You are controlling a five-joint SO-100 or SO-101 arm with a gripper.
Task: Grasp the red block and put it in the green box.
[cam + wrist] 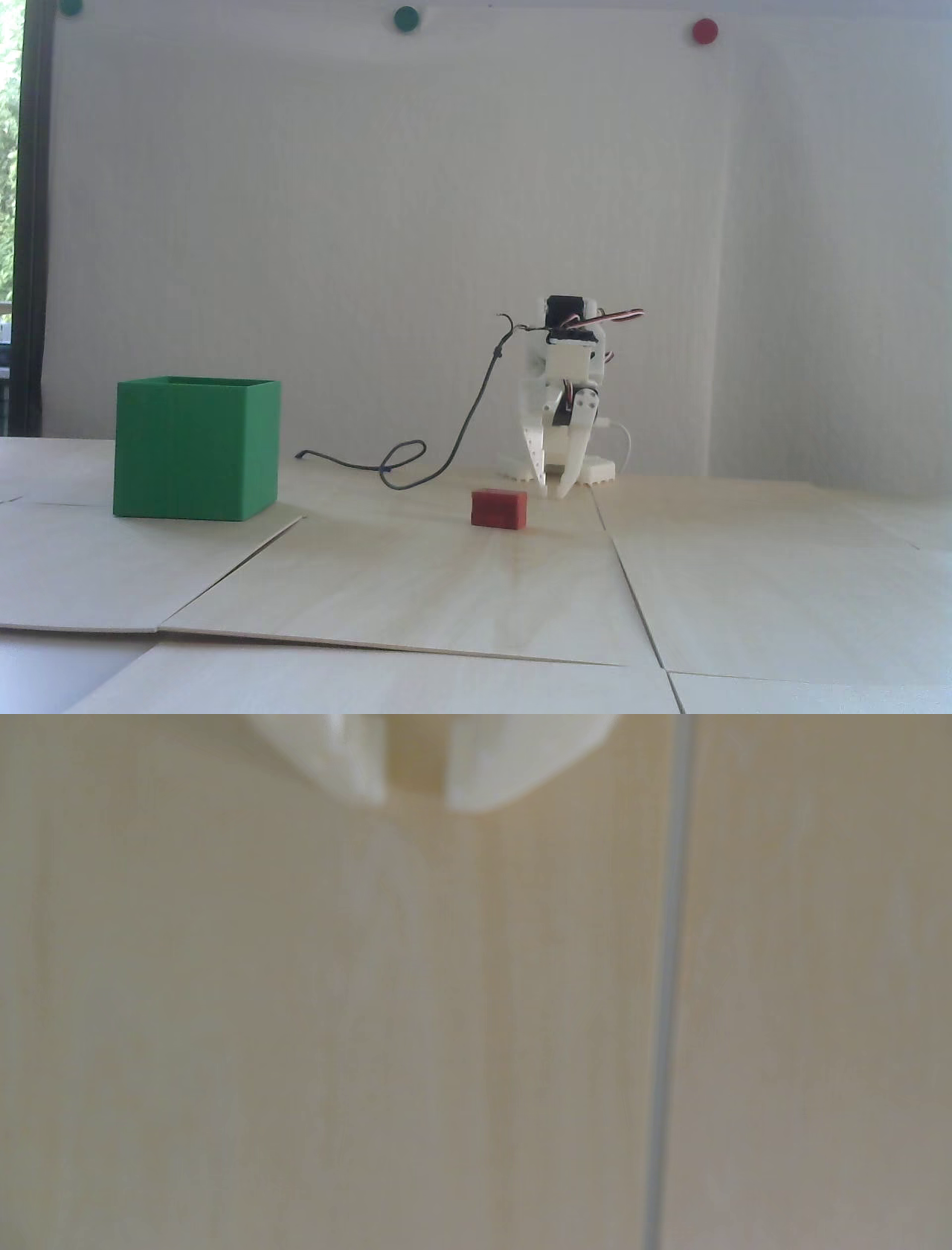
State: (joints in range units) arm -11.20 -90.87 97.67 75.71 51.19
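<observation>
1. In the fixed view the white arm stands in the middle of the frame, a little to the right, with its claw (553, 493) pointing down at the desk (461, 587).
2. The two fingers of the claw are a narrow gap apart at their tips, and nothing is between them; the tips are very close to the desk surface, but I cannot tell if they touch it.
3. The red block (499, 509) lies flat on the desk, just left of the claw tips and in front of them in the frame. It is not held.
4. The green box (195, 448) stands upright in the left part of the frame, well apart from the block and from the claw. Its top is open; the inside is not visible from this angle.
5. A dark cable (446, 439) hangs from the arm and makes a loop on the desk between the box and the arm.
6. On the wall in the upper part of the frame are two green dots (406, 18) and one red dot (704, 30).
7. The wrist view is blurred. It shows the claw (416, 801) at the top edge, with a small gap between the white fingers, over the pale wooden desk (257, 1023). A thin grey seam (668, 971) runs from top to bottom in the right part of the frame. The block and the box are not seen there.
</observation>
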